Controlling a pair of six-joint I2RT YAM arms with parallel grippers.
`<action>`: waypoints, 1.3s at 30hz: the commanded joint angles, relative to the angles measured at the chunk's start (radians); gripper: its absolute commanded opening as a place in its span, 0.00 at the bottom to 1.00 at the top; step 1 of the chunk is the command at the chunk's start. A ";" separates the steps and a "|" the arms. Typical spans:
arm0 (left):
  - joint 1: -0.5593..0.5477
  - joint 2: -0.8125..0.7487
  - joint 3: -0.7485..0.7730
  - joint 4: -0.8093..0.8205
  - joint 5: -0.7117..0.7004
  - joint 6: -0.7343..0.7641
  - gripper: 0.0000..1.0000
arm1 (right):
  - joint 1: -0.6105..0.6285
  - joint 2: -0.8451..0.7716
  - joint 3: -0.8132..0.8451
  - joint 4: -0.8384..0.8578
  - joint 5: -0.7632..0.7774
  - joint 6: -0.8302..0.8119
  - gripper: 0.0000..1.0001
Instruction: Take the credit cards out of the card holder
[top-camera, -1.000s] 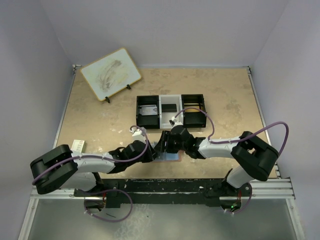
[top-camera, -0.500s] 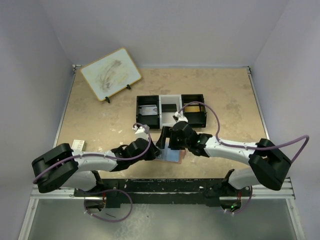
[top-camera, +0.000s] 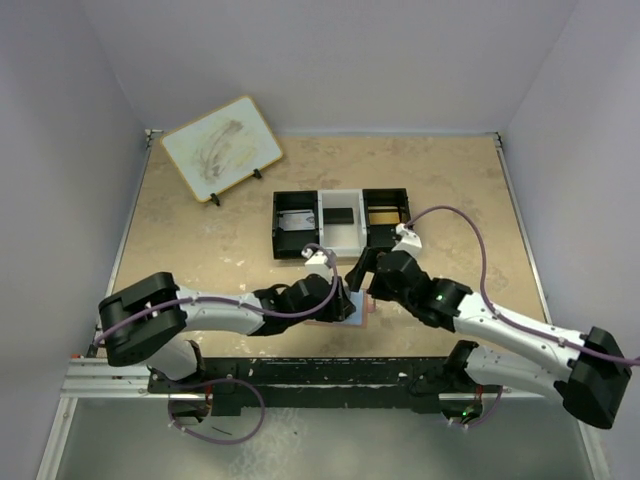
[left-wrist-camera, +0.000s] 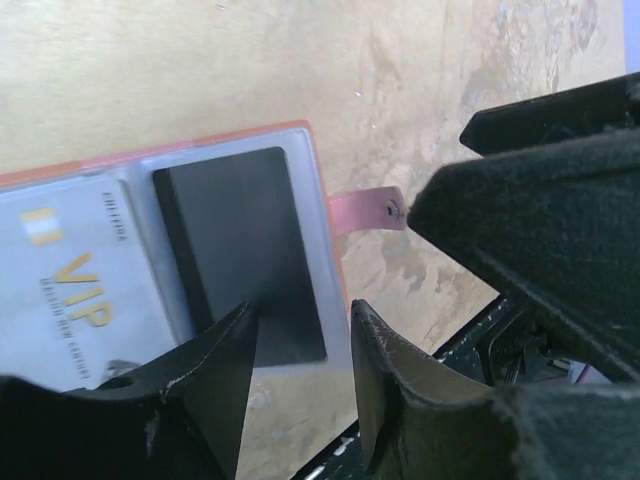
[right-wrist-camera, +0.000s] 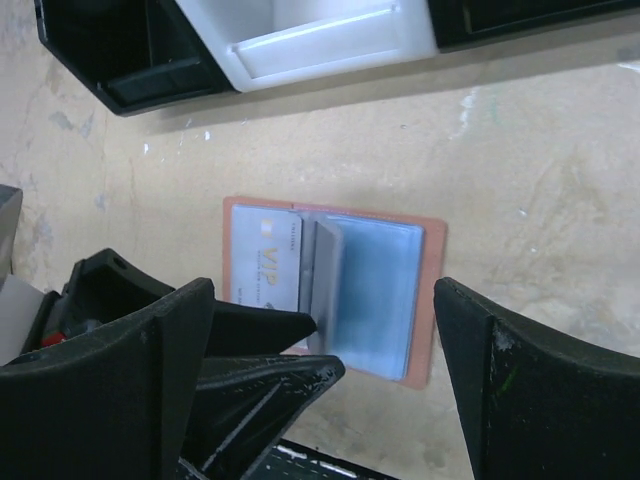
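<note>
The reddish-brown card holder (right-wrist-camera: 434, 300) lies open on the table, and its edge shows in the top view (top-camera: 363, 313). A pale grey card marked VIP (right-wrist-camera: 262, 262) sits in its left side. A dark card (left-wrist-camera: 240, 250) stands partly lifted at the middle fold (right-wrist-camera: 322, 275), next to blue slots (right-wrist-camera: 378, 292). My left gripper (left-wrist-camera: 302, 330) is open, and its fingertips straddle the dark card's near corner without closing on it. My right gripper (right-wrist-camera: 375, 335) is wide open and empty above the holder. Both grippers meet over the holder in the top view, the left (top-camera: 343, 300) and the right (top-camera: 368, 272).
A black-white-black three-compartment tray (top-camera: 341, 222) stands just beyond the holder, and its wall shows in the right wrist view (right-wrist-camera: 300, 45). A white-and-tan board (top-camera: 220, 148) stands at the back left. The holder's pink strap (left-wrist-camera: 365, 211) sticks out towards the right gripper's body (left-wrist-camera: 540, 200).
My left gripper has slid right over the holder onto the dark card. My right gripper has drawn back to the right and its arm has swung out. The dark card now stands lifted.
</note>
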 joint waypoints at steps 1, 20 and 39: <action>-0.063 0.047 0.104 -0.063 -0.075 0.041 0.41 | -0.008 -0.107 -0.049 -0.067 0.095 0.072 0.93; -0.091 -0.235 0.003 -0.245 -0.315 0.016 0.48 | -0.008 -0.047 -0.153 0.275 -0.142 0.045 0.64; 0.074 -0.055 -0.099 0.148 0.014 -0.045 0.49 | -0.008 0.145 -0.197 0.322 -0.216 0.054 0.23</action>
